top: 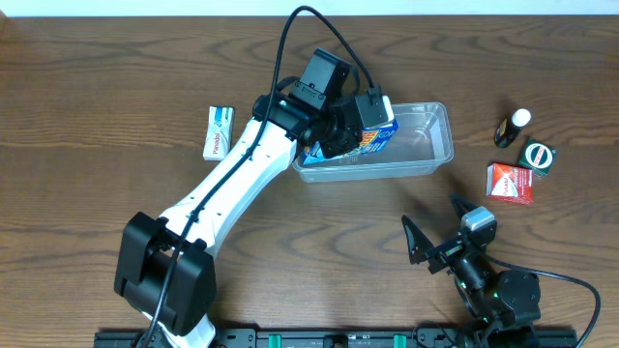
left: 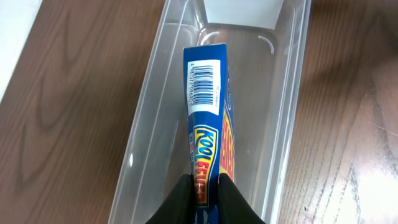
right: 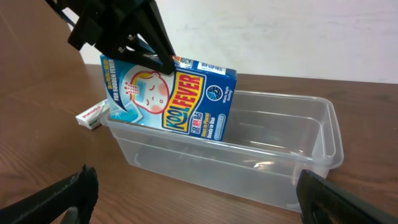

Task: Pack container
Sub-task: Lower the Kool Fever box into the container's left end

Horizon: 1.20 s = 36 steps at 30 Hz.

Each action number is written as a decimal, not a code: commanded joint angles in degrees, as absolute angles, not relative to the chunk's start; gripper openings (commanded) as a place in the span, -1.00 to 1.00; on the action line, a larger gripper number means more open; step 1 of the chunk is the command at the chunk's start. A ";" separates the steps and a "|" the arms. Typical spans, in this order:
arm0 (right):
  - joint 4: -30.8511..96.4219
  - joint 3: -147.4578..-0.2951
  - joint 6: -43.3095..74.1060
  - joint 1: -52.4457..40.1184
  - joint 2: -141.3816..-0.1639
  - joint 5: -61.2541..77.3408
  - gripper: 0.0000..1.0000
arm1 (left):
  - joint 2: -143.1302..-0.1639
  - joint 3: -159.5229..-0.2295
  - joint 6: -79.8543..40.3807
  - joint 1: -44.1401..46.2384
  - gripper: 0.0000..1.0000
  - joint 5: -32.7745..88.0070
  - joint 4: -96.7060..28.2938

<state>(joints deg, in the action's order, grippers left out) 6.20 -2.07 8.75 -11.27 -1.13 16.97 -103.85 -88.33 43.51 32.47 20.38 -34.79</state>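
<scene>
The container (top: pixel 426 145) is a clear plastic tub lying lengthwise at the table's middle right. My left gripper (top: pixel 340 130) is shut on a blue Kool Fever box (top: pixel 372 137) held on edge, tilted, inside the container's left half. In the left wrist view the box (left: pixel 208 118) runs up between my black fingers (left: pixel 180 202), with the container's wall (left: pixel 149 112) on either side. From the right wrist the box (right: pixel 171 99) is seen tilted beyond the container's near wall (right: pixel 236 171). My right gripper (top: pixel 435 232) stands open near the front edge, facing the container, nothing between its fingers.
A white toothpaste box (top: pixel 218 131) lies left of the container. To the right are a small dark bottle with a white cap (top: pixel 513 126), a small green box with a round white logo (top: pixel 538 156) and a red box (top: pixel 510 182).
</scene>
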 commanded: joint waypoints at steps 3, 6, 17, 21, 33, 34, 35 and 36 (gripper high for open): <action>6.20 -1.80 9.37 -11.31 -1.15 16.93 0.99 | -104.12 -88.95 43.20 32.42 -0.74 21.50 -35.51; 6.20 -1.80 9.37 -11.31 -1.15 16.93 0.99 | -104.12 -88.95 43.22 32.42 -0.74 24.10 -35.46; 6.20 -1.80 9.37 -11.31 -1.15 16.93 0.98 | -104.90 -88.95 43.27 32.42 -0.75 25.12 -35.46; 6.20 -1.80 9.37 -11.31 -1.15 16.93 0.99 | -106.04 -88.95 43.42 32.42 -0.84 25.10 -35.42; 6.20 -1.80 9.37 -11.31 -1.15 16.93 0.99 | -107.11 -88.71 43.31 31.40 -0.86 26.02 -34.39; 6.20 -1.80 9.37 -11.31 -1.15 16.93 0.98 | -107.11 -88.38 43.16 31.20 -0.88 26.06 -34.39; 6.20 -1.80 9.37 -11.31 -1.15 16.93 0.99 | -107.11 -87.96 43.16 30.96 -0.88 26.17 -34.39; 6.20 -1.80 9.37 -11.31 -1.15 16.93 0.99 | -107.13 -87.39 43.18 30.79 -0.88 26.17 -34.35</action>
<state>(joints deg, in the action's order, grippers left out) 6.20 -2.07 8.75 -11.27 -1.13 16.97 -107.18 -88.31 43.46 31.73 24.84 -34.46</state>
